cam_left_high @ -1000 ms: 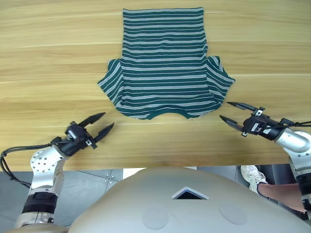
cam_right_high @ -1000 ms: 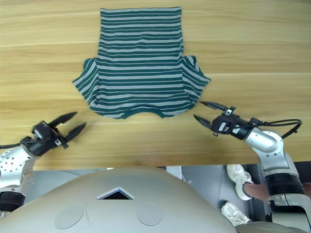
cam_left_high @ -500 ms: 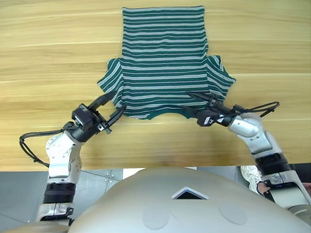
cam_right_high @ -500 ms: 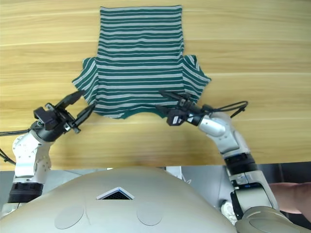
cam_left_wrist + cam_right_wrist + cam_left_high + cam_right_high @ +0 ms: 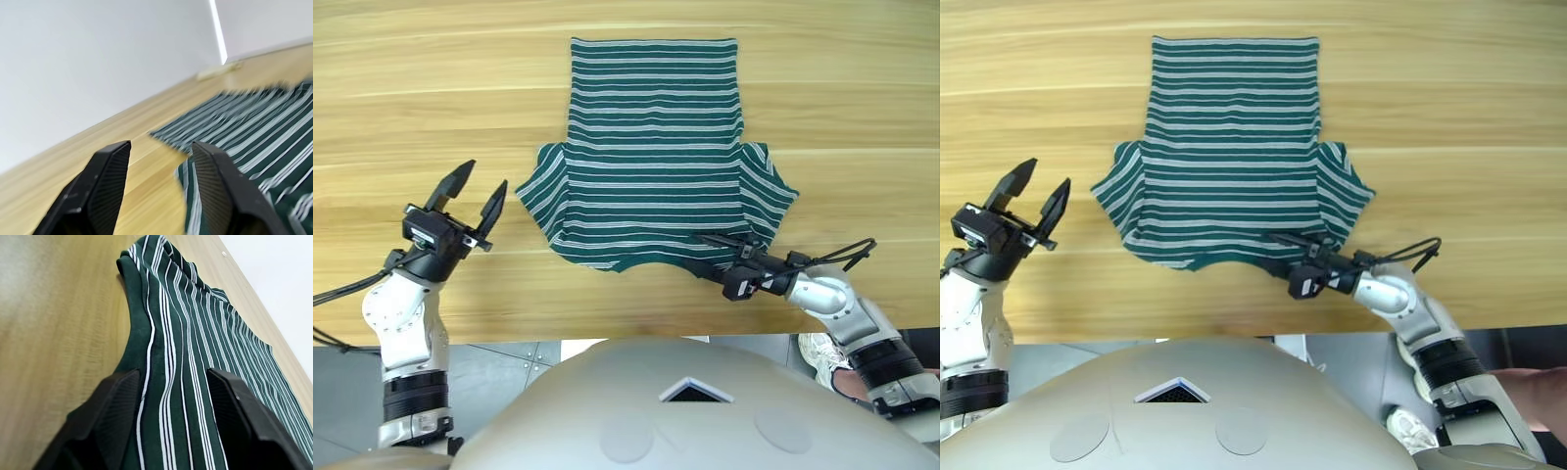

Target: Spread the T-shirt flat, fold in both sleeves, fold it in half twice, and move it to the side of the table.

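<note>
Now the left hand [image 5: 484, 176] is standing well clear of the T-shirt [image 5: 651, 147], out to the left of its left sleeve, where half a second ago its tips were touching that sleeve's near corner. It is hanging above the surface [image 5: 411, 98] with both fingers [image 5: 110, 176] spread wide and pointing away from the robot, holding nothing. The right hand [image 5: 695, 251] is sitting closer to the robot than before and is lying low along the shirt's near edge, beside the right sleeve. Its fingers [image 5: 117, 411] are parted, with striped cloth running between them but not pinched. The shirt itself is lying spread on the surface as before, neck end toward the robot, hem at the far side, and both sleeves sticking out unfolded.

Part of the near edge is being covered by the right hand, so whether the lower finger is sliding under the cloth or only resting beside it is hard to tell. From the left wrist, the stripes are smearing into blur, and the shirt is running off the frame.
</note>
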Available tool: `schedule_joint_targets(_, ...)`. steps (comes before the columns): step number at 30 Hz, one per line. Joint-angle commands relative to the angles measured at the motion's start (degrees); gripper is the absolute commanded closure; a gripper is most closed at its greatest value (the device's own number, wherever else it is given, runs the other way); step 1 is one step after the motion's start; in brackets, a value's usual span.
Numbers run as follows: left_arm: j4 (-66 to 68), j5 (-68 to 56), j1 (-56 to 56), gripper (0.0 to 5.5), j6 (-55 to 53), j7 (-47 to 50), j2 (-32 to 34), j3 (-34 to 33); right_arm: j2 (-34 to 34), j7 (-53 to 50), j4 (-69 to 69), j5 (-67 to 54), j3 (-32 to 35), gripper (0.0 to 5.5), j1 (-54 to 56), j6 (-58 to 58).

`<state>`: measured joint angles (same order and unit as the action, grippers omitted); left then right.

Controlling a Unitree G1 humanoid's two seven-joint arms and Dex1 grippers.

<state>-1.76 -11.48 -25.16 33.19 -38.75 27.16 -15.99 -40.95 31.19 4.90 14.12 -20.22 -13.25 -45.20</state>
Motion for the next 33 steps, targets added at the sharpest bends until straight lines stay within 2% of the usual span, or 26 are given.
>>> schedule_joint_targets(1,0.54,16.6,-2.83,3.17,2.74,7.81,2.77,-4.14,1.0,-0.25,-3.33,-7.25,2.67,2.96,1.65,1.04)
schedule_joint_targets(4,-1.77,37.04,-4.46,3.17,3.34,14.56,5.71,-3.17,3.03,-0.96,-10.3,-18.36,5.06,2.96,2.72,3.36)
schedule_joint_targets(7,-6.38,48.39,-7.63,3.17,2.44,15.41,9.55,-2.8,3.37,-1.56,-17.63,-26.99,8.28,2.96,2.9,7.6)
schedule_joint_targets(13,-2.97,54.8,1.46,3.17,-0.24,14.58,13.73,6.64,4.31,0.46,-23.04,-25.17,8.57,2.96,1.27,10.69)
schedule_joint_targets(18,0.67,59.01,6.41,3.17,-2.81,17.4,14.35,12.61,4.11,1.04,-24.2,-24.61,10.96,2.96,-0.97,10.83)
schedule_joint_targets(33,5.76,61.16,12.64,3.17,-9.25,22.65,17.06,21.58,5.28,1.64,-23.26,-22.19,13.59,2.96,-3.58,9.95)
